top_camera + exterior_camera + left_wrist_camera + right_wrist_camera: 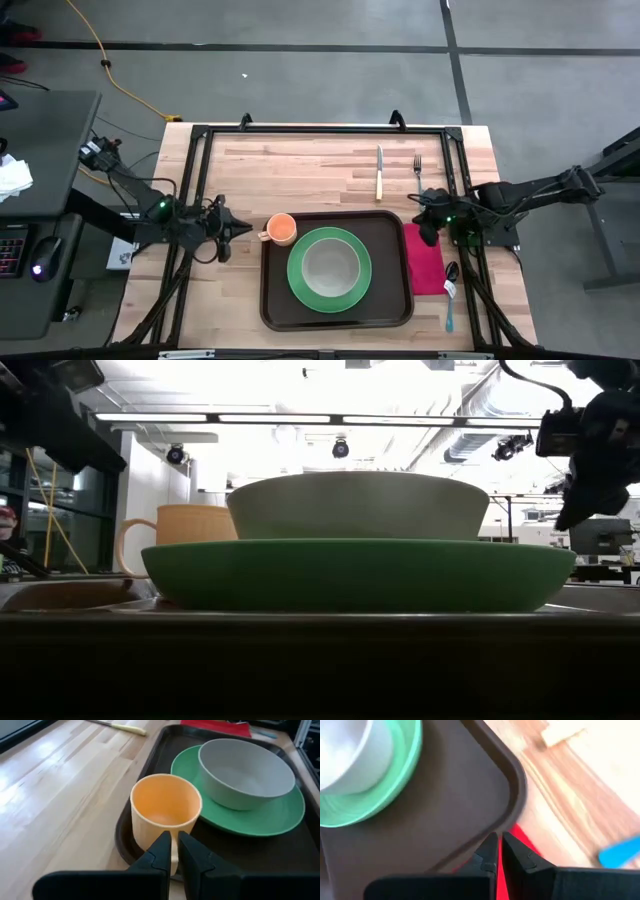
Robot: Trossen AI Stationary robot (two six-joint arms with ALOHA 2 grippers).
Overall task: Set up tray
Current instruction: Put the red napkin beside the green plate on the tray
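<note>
Dark brown rectangular plastic tray [337, 312] was laid on the wooden table [300, 165], nearer its front edge, loaded with a round green plate [329, 294] and a grey bowl [331, 267]. The left gripper [173, 851] was partly open near the orange cup's [165, 810] handle at the tray's left rim. The right gripper [499, 849] was held pinched together over a red napkin [424, 262]. Farther off, a yellow-handled knife [379, 172] and fork [418, 170] were laid.
</note>
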